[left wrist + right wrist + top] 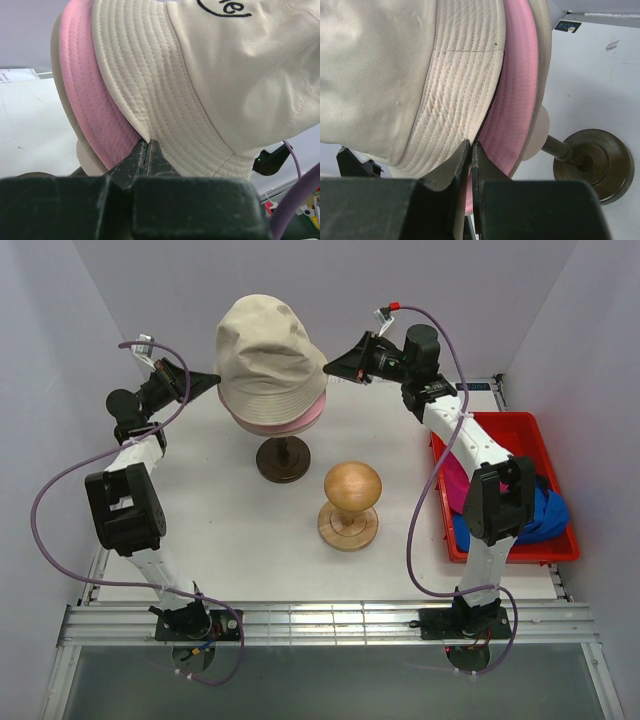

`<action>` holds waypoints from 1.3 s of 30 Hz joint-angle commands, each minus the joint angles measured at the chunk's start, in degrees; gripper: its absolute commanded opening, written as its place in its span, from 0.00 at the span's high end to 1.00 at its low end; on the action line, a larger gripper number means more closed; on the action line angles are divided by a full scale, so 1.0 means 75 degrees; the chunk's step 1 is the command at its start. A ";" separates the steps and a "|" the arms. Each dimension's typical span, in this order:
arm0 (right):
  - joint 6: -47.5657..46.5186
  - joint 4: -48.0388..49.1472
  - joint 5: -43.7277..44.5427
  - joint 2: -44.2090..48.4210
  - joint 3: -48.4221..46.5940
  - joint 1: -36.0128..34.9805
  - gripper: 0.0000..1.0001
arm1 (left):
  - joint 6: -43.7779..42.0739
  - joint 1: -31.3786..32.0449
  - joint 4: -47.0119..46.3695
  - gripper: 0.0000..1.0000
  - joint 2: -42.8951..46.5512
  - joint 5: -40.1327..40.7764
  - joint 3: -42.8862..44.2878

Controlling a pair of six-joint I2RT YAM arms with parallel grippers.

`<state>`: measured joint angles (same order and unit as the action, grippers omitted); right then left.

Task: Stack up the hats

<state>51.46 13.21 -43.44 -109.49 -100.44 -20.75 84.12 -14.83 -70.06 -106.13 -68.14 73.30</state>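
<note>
The beige bucket hat (265, 345) sits over the light pink bucket hat (303, 422) on a head form at the back middle. My left gripper (214, 380) is shut on the beige hat's brim at its left side; in the left wrist view the jaws (146, 144) pinch the beige brim (150, 75) just above the pink brim (85, 95). My right gripper (329, 368) is shut on the beige brim at its right side (471, 145), with beige hat (380, 75) left and pink brim (517, 85) right. The magenta cap (455, 485) and blue cap (545, 515) lie in the red bin.
The stacked hats' head form stands on a dark round base (283, 462), which also shows in the right wrist view (592, 160). A bare wooden head form (352, 485) on its round stand (348, 528) is at the table's middle. The red bin (500, 423) stands at the right, partly behind my right arm.
</note>
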 commanded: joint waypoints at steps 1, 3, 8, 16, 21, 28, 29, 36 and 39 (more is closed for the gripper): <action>-0.0487 -0.0473 0.0132 0.0290 0.0302 0.0446 0.92 | -0.1534 -0.0120 0.1406 1.00 0.0392 -0.0431 -0.0351; -0.0487 -0.0496 0.0120 0.0221 0.0373 0.0517 0.92 | -0.1746 -0.0132 0.1653 1.00 0.0416 -0.0337 -0.0421; -0.0639 -0.0683 0.0179 0.0068 0.0373 0.0529 0.92 | -0.2460 -0.0120 0.2402 1.00 0.0626 -0.0079 -0.0679; -0.0709 -0.0812 0.0249 0.0044 0.0222 0.0342 0.92 | -0.3165 -0.0120 0.3517 1.00 0.0802 0.0295 -0.0867; -0.0709 -0.0977 0.0261 0.0032 -0.0037 0.0060 0.92 | -0.2849 -0.0097 0.3646 1.00 0.0908 0.0355 -0.0727; -0.0733 -0.1000 0.0366 0.0103 -0.0061 -0.0186 0.92 | -0.2333 -0.0038 0.3810 1.00 0.1271 0.0425 -0.0621; -0.0733 -0.1000 0.0378 0.0149 -0.0049 -0.0209 0.92 | -0.2298 -0.0038 0.3880 1.00 0.1352 0.0437 -0.0597; -0.0803 -0.1164 0.0483 0.0173 -0.0225 -0.0221 0.92 | -0.2227 -0.0038 0.4594 1.00 0.1494 0.0413 -0.0152; -0.0920 -0.1246 0.0530 0.0208 -0.0120 -0.0221 0.92 | -0.2869 -0.0038 0.5694 1.00 0.1459 0.0589 0.0105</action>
<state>47.48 8.51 -39.70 -108.73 -100.77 -22.55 67.33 -14.46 -37.87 -96.97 -63.02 71.83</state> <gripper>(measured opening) 0.086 0.012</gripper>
